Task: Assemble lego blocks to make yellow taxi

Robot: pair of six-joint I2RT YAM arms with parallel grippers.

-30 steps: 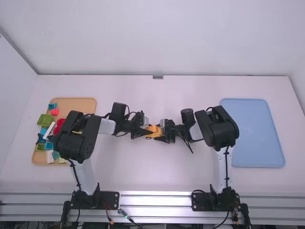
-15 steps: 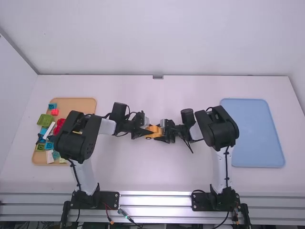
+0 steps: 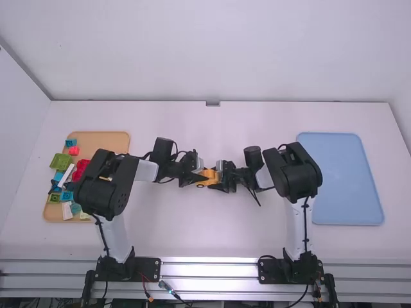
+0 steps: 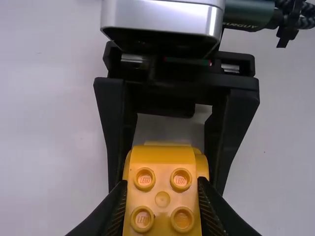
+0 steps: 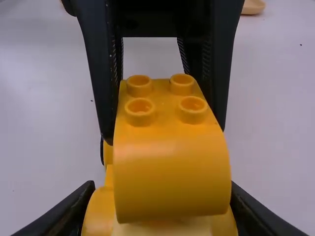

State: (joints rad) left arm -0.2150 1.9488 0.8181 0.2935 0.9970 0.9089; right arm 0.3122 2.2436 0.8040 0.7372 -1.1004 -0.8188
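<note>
White tabletop (image 3: 192, 234), wrist views' studded yellow blocks (image 4: 162, 156)

Right in front of me, the left gripper (image 4: 162, 201) has its two fingers closed on either side of a yellow block (image 4: 162, 189), four round studs and a smaller bump between them facing the wrist. Straight out beyond the block, the right gripper (image 4: 170, 142) reaches in face to face, its black fingers flanking the yellow piece's far end. Past those fingers sits its silvery housing (image 4: 162, 17), a dark cable (image 4: 295, 14) beside it, and pale table (image 4: 49, 123) spreads around both.
</note>
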